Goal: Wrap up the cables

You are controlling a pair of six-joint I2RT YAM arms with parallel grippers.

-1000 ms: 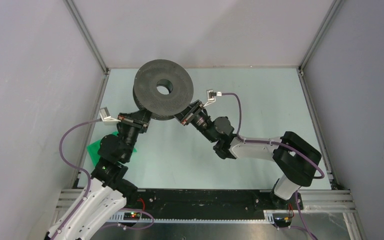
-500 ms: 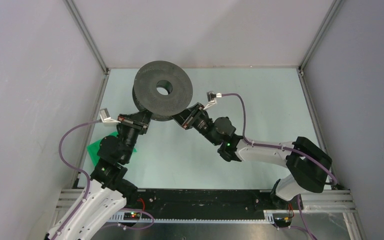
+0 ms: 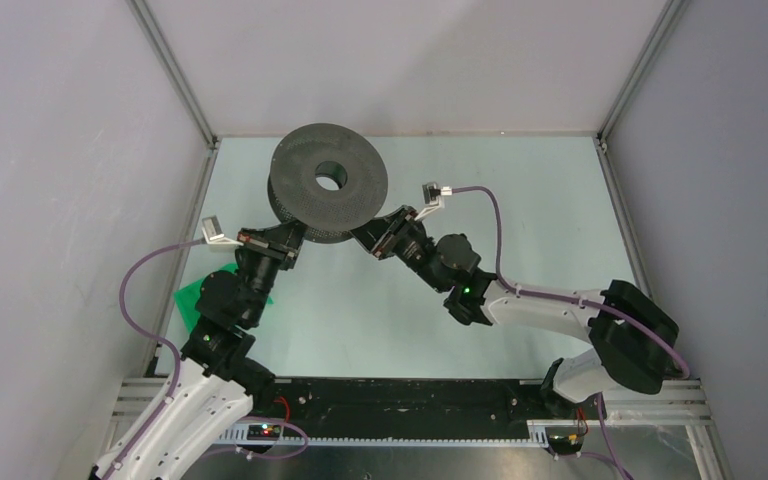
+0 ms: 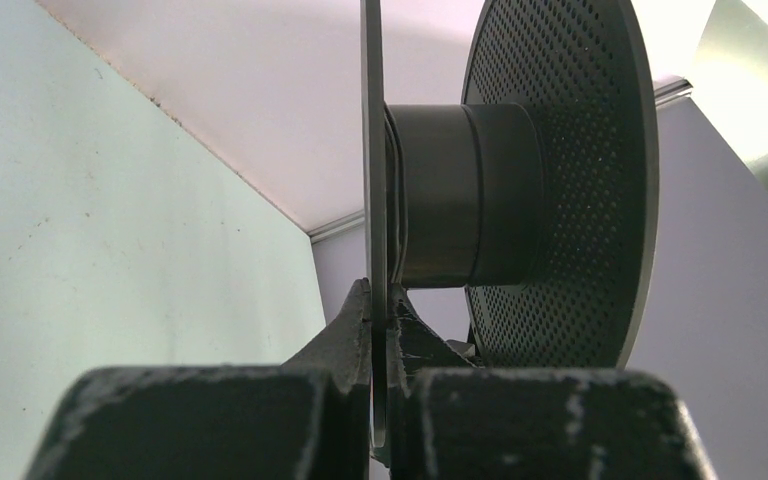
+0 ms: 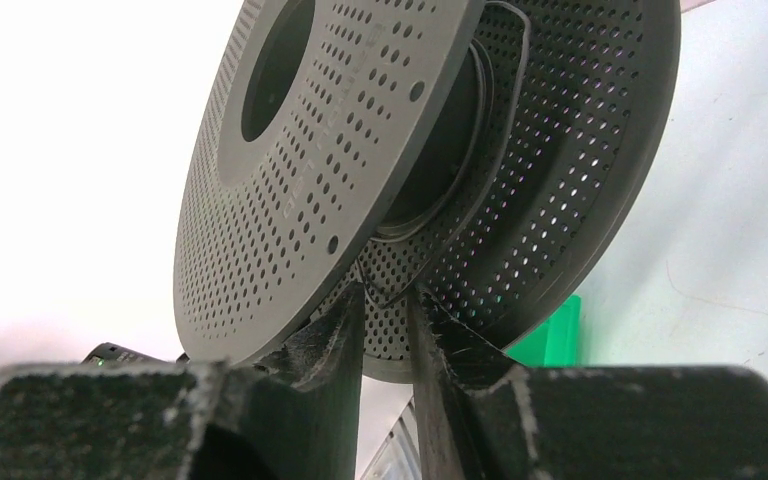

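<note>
Your spool (image 3: 300,200) carries the cable (image 5: 490,190) loosely round its hub, between the flanges. Only the right wrist view shows it plainly, with a loop dipping towards the fingers. Your left gripper (image 4: 380,300) is clamped on one flange's rim. Your right gripper (image 5: 385,305) stands slightly parted, gripping nothing.

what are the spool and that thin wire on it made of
The spool: dark grey and matte, its flanges pierced by even rows of small holes. It looks like moulded plastic, though painted metal can't be ruled out.
The black wire: thread-thin, faintly glossy, lying in loose springy curls around the hub. Probably a plastic-sheathed wire; the core is not visible.
</note>
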